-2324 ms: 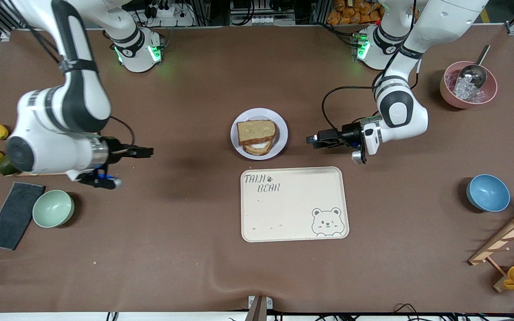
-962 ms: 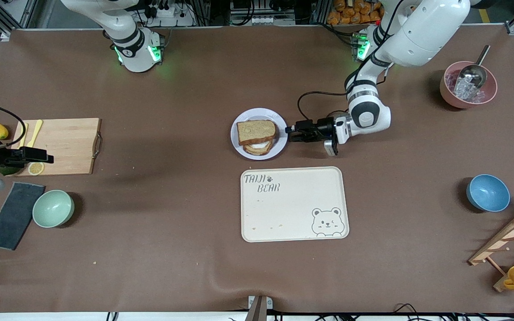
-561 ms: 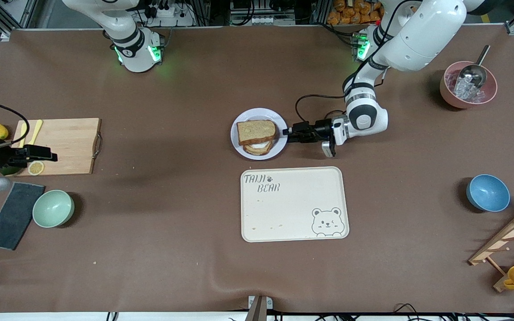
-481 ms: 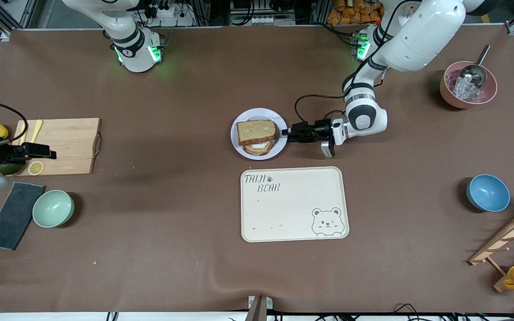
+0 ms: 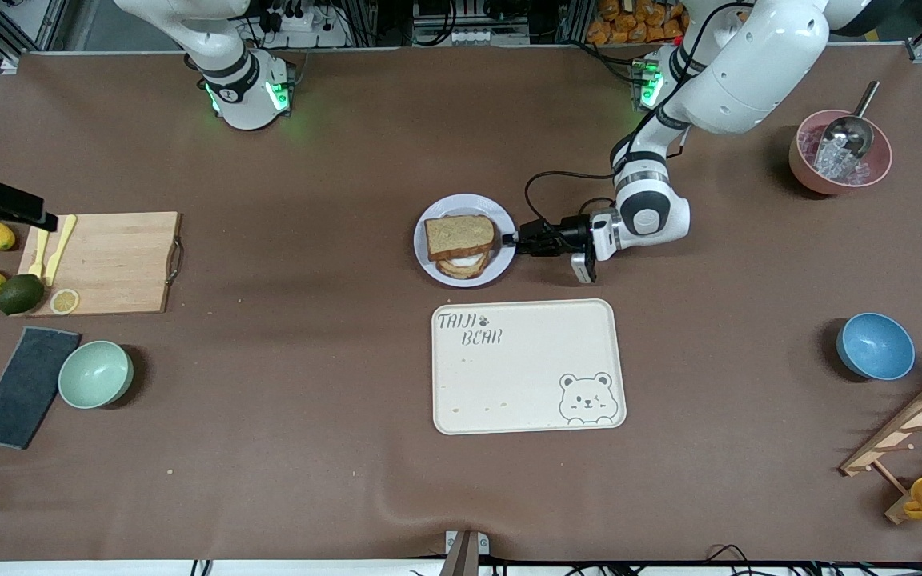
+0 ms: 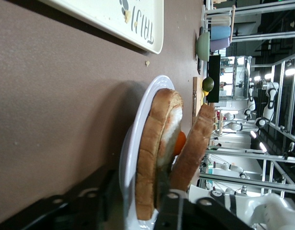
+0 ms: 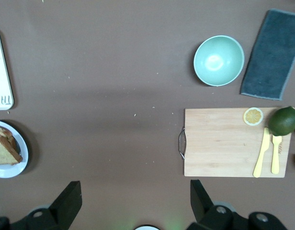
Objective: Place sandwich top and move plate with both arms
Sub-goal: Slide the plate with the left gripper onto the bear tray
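Bright, even light; shadows perhaps soft.

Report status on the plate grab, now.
Left gripper at plate rim, jaws straddling it. Right gripper open, high over cutting board. Sandwich top on. Nothing blocking.

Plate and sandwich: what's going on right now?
The sandwich top already sits on the stack on the plate. The left gripper is at the plate's rim on the left arm's end, one finger over the rim and one under it. The right gripper is open, up over the cutting board's end, away from the plate.
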